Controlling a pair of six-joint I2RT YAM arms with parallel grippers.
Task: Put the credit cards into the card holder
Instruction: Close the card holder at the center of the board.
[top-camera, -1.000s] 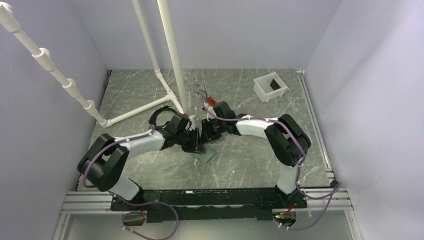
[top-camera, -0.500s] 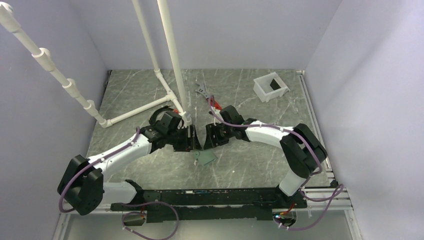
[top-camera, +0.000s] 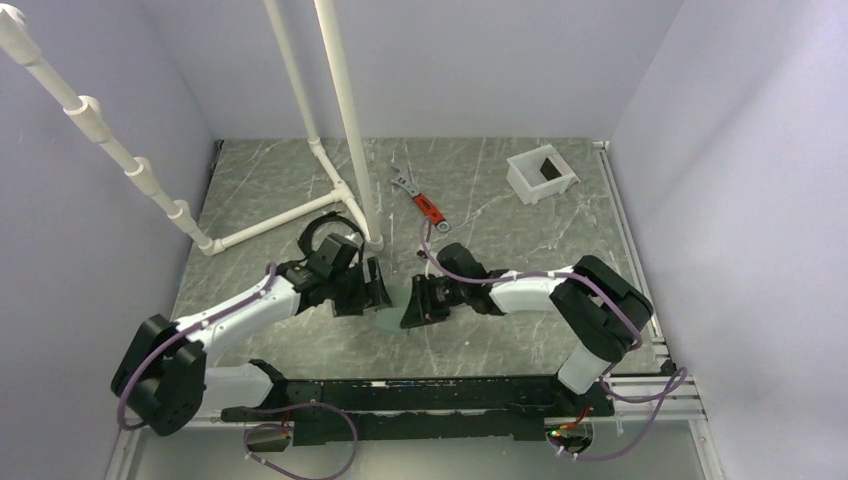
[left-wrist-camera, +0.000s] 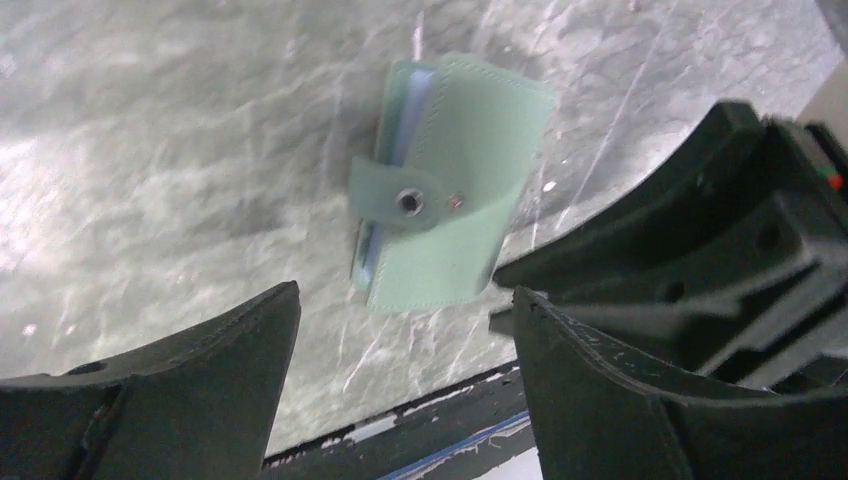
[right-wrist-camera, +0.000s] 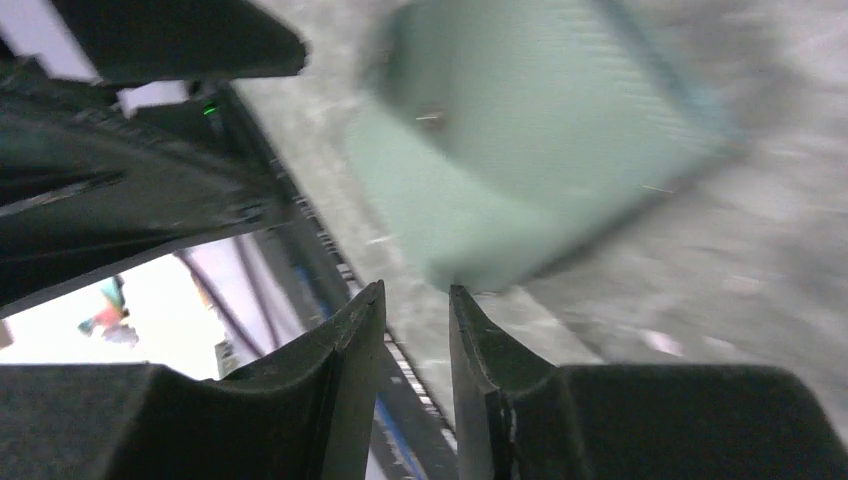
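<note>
The card holder (left-wrist-camera: 450, 180) lies folded on the marble table, its strap unsnapped across the front. A light blue credit card's edge (left-wrist-camera: 418, 105) shows inside the fold; no other card is visible. In the top view the holder (top-camera: 393, 314) sits between both grippers. My left gripper (left-wrist-camera: 405, 295) is open wide and empty, hovering just left of and above it (top-camera: 372, 290). My right gripper (right-wrist-camera: 417, 288) has a narrow gap with nothing in it. Its fingertips (right-wrist-camera: 460, 300) sit at the holder's blurred corner (right-wrist-camera: 540, 140), and it hangs close on the right (top-camera: 415, 305).
A white square tub (top-camera: 541, 173) stands at the back right. A red-handled wrench (top-camera: 420, 198) lies behind the grippers. A white pipe frame (top-camera: 340, 120) rises at the back left. The black base rail (top-camera: 420, 385) runs along the near edge.
The left jaws opened wide and let go of the holder, which now lies flat. The right gripper moved toward the near edge, and both grippers now flank the holder. The right jaws opened slightly.
</note>
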